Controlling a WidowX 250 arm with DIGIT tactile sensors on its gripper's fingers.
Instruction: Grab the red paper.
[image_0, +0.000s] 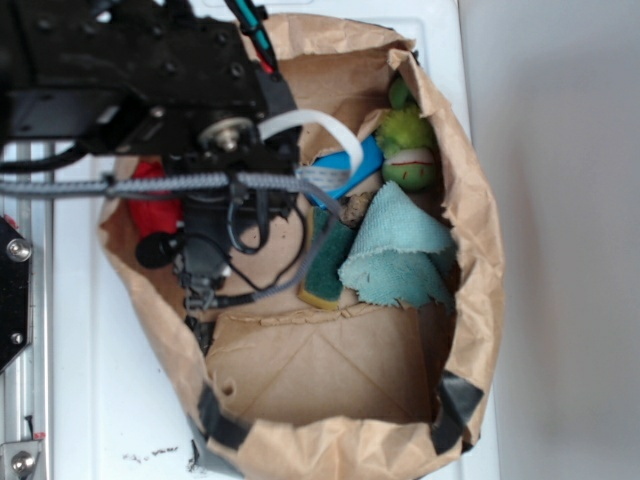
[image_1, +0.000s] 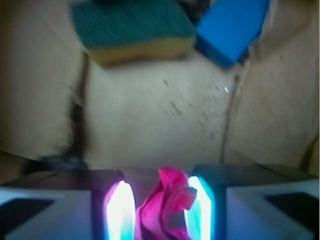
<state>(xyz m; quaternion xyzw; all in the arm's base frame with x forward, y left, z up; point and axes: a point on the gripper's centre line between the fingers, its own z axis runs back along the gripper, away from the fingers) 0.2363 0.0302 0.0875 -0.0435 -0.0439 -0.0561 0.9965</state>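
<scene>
The red paper is a creased wad standing between my two lit fingers, pressed against the right fingertip and close to the left one. My gripper is closing on it, low in the wrist view. In the exterior view the red paper shows only partly, at the left inside wall of the brown paper bag. The black arm hides the fingers there.
Inside the bag lie a green-and-yellow sponge, a blue block, a light teal cloth and a green toy. The bag's paper walls rise all around. A metal rail runs along the left.
</scene>
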